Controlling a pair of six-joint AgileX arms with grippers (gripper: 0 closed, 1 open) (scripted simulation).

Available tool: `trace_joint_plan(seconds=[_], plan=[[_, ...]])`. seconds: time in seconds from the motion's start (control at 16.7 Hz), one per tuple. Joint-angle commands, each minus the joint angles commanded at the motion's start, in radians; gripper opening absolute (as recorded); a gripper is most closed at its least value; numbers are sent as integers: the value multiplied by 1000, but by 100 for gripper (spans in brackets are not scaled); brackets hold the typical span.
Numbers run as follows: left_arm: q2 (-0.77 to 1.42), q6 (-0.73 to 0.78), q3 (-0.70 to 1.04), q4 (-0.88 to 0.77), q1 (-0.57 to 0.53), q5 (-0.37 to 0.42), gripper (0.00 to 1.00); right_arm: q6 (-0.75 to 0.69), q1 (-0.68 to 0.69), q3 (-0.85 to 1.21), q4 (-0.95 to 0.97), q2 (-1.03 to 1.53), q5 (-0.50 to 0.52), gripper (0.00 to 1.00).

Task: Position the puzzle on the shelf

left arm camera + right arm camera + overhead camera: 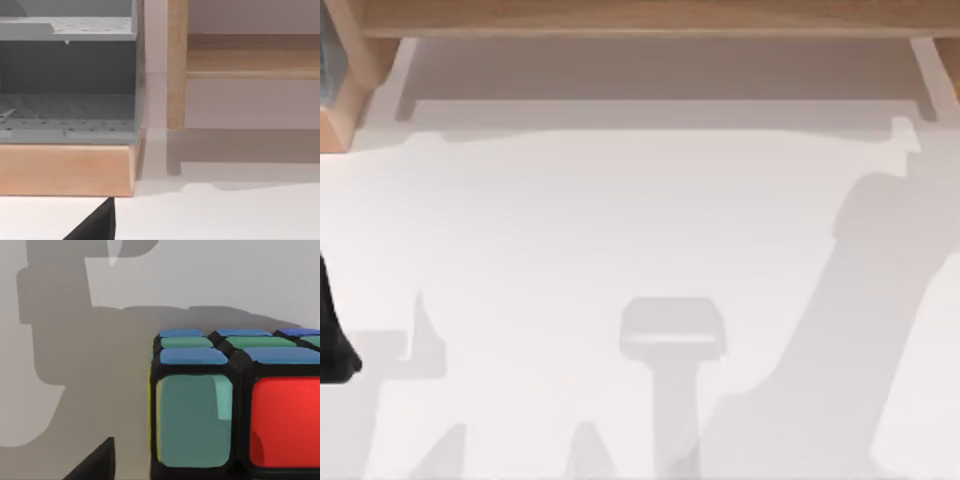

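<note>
The puzzle [235, 405] sits very close to the right wrist camera: a black-gridded cube with blue and green stickers on top, a pale green and a red one on the near face. A black part of my right gripper [95, 465] shows beside it, a little apart from the cube's edge. Whether the cube is held is hidden. The shelf [640, 20] is a long light-brown board along the table's far edge, and its board [250, 55] and post [176, 65] also appear in the left wrist view. My left arm [332, 340] is parked at the table's left edge.
A grey perforated rack [65, 75] on a wooden base [65, 167] stands left of the shelf post, and appears at the far-left corner [340, 95] in the top view. Arm shadows fall across the white table [570, 230].
</note>
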Motion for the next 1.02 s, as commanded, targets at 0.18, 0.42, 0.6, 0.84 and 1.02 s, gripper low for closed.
trace_joint_plan(seconds=[0.18, 0.42, 0.6, 0.84, 1.02], plan=[[0, 0, 0, 0, 0, 0, 100, 0, 0, 0, 0, 0, 0, 77], [0, 0, 0, 0, 0, 0, 100, 0, 0, 0, 0, 0, 0, 47], [0, 0, 0, 0, 0, 0, 100, 0, 0, 0, 0, 0, 0, 25], [0, 0, 0, 0, 0, 0, 100, 0, 0, 0, 0, 0, 0, 0], [0, 0, 0, 0, 0, 0, 100, 0, 0, 0, 0, 0, 0, 0]])
